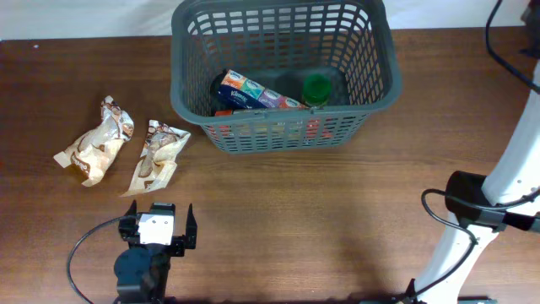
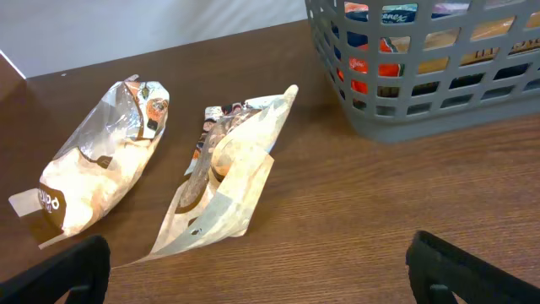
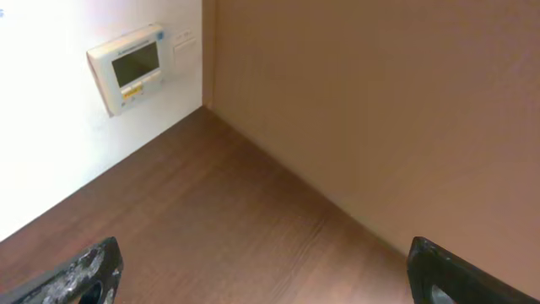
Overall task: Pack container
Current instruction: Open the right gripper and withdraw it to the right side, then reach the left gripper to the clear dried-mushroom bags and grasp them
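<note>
– Two arms are waiting at the near side, yes? How is the left one holding itself?

– The left arm point(image 1: 139, 266) is sitting low at the near left. The left gripper point(image 1: 161, 209) is pointing away from the robot, toward the far side. Its fingers are standing wide apart and are holding nothing.

– And the right one?

– The right arm point(image 1: 506, 181) is rising at the right edge of the table point(image 1: 337, 219), and a black cable point(image 1: 439, 207) is looping beside it. The right gripper point(image 3: 266, 283) is showing only in its own wrist view. Its fingers are also spread wide and are gripping nothing. That camera is looking at a brown surface and a small wall panel point(image 3: 131, 67).

– What is lying just beyond the left gripper?

– Two crumpled bags are lying there, the left bag point(image 1: 94, 142) and the right bag point(image 1: 159, 154). They are lying side by side, close but apart, both slanting.

– Where is the container standing?

– The container point(image 1: 283, 139) is standing upright at the far middle of the table, farther than the bags and to their right, well apart from the left gripper. Its mouth is facing up. Its long axis is running left to right across the table, so one long wall is facing the robot. Inside, a blue tissue pack point(image 1: 253, 93) is lying slantwise, and a green lid point(image 1: 317, 87) is showing just beside it. Something red is showing through the near wall, but I cannot tell what.
</note>
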You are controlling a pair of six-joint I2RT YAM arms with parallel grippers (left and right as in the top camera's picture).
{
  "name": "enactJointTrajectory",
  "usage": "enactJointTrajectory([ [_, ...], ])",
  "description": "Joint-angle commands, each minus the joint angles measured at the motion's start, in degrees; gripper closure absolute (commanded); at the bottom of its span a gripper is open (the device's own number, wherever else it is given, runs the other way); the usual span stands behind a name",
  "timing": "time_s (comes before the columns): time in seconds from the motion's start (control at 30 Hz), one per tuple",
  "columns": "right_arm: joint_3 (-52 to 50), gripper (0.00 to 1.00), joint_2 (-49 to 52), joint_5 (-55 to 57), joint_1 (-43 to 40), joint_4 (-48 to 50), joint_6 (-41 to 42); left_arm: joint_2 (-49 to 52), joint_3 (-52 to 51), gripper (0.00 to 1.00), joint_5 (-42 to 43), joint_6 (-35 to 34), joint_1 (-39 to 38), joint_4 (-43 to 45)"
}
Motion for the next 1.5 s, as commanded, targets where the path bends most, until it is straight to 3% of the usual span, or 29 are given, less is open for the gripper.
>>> enactJointTrajectory([
  [0.0,0.28,0.01,-1.36,-2.08,-0.42,0.07,1.46,-0.35,-0.39,0.01,0.66,0.94,0.39,0.15],
  [0.77,0.28,0.01,-1.36,-2.05,-0.44,0.04,1.46,-0.35,-0.39,0.01,-2.49,1.81,0.39,0.2],
  [0.93,0.28,0.01,-1.36,-2.05,-0.44,0.04,1.46,-0.35,-0.2,0.01,-3.98,1.73,0.39,3.72],
  [1.07,0.28,0.01,-1.36,-2.05,-0.44,0.04,1.46,0.31,2.58,0.01,-4.96,-2.05,0.39,4.94],
  [1.23,0.28,0.01,-1.36,-2.05,-0.44,0.04,1.46,7.93,11.08,0.01,-5.05,-4.26,0.39,-2.58],
  [1.47,0.28,0.01,-1.36,-2.05,-0.44,0.04,1.46,30.34,28.63,0.01,-4.85,-4.22,0.39,-7.04],
])
